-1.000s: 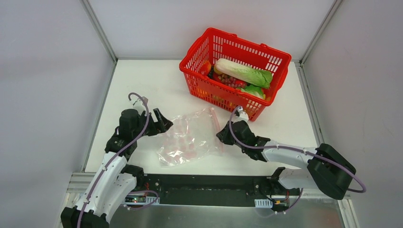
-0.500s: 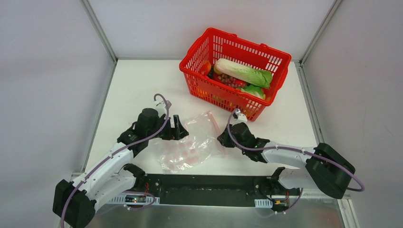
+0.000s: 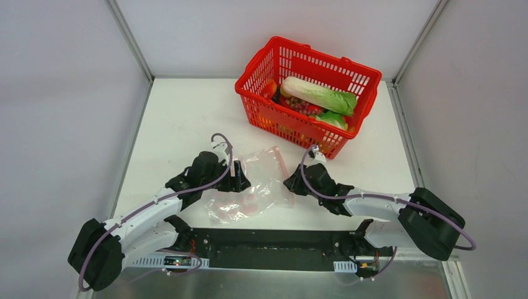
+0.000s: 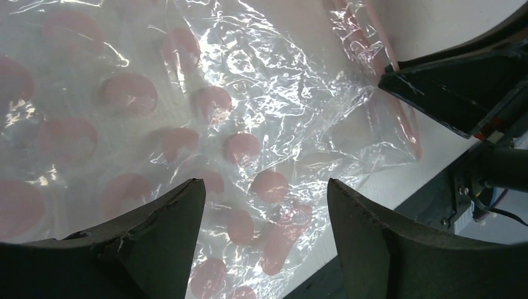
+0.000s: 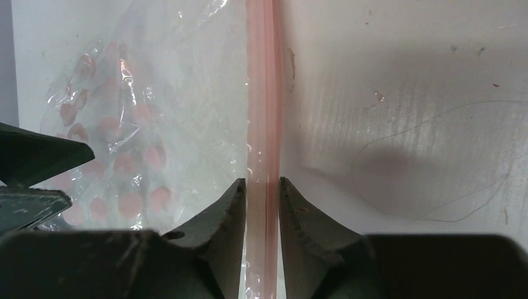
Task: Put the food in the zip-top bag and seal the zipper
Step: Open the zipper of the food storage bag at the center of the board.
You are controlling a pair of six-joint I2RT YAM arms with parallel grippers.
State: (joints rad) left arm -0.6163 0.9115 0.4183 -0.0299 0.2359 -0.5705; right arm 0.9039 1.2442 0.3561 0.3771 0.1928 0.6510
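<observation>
The clear zip-top bag [image 3: 252, 187] with pink spots lies flat on the table between my arms. Its pink-red zipper [image 3: 284, 167] runs along the bag's right edge. My right gripper [image 3: 292, 182] is shut on the zipper; in the right wrist view the strip [image 5: 263, 112] passes between the two fingers [image 5: 262, 190]. My left gripper [image 3: 239, 178] is open and hovers over the bag's left part; in the left wrist view its fingers [image 4: 264, 215] straddle spotted plastic [image 4: 205, 112]. The cabbage [image 3: 320, 94] and an orange-red piece [image 3: 269, 89] lie in the basket.
The red plastic basket [image 3: 249, 73] stands at the back right, just beyond the right gripper, and holds several more toy foods. The enclosure's white walls and metal posts border the table. The black base rail [image 3: 274, 240] runs along the near edge.
My left arm has swung right, from beside the bag's left edge to over it. The bag's left side has bunched a little. The right gripper has stayed on the zipper.
</observation>
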